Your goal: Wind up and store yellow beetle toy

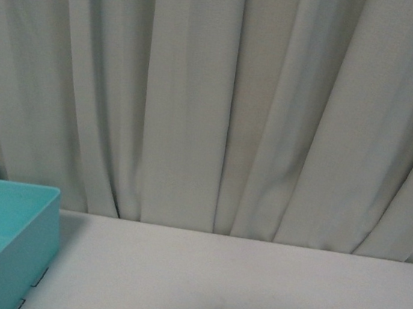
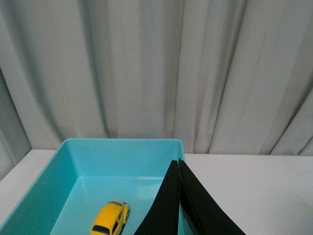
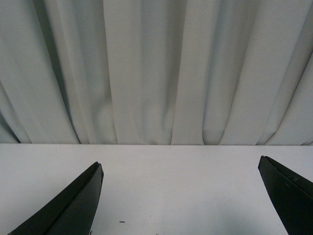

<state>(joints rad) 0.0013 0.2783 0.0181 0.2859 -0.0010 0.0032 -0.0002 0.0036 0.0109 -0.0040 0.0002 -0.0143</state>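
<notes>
You have the yellow beetle toy point(image 2: 110, 218) lying on the floor of the turquoise bin point(image 2: 122, 145), wheels down as far as the left wrist view shows, sitting toward the near end and apart from the walls. That placement reads as the storing step already met, so what remains looks like backing away cleanly. Your left hand point(image 2: 179, 164) has its two black fingers pressed together with nothing between them, their tips poised above the bin's right wall, close to the toy but not touching it; held shut like that, it can lift out without snagging the rim. Your right hand point(image 3: 181, 169) is spread wide, one finger point(image 3: 73, 205) at each side of its view, over bare white tabletop point(image 3: 176, 176) with only the pale curtain point(image 3: 156, 68) behind; it carries nothing and stays well clear of the bin. In the front view only a corner of the bin shows at the lower left, and neither arm appears, so judge clearance from the wrist views
</notes>
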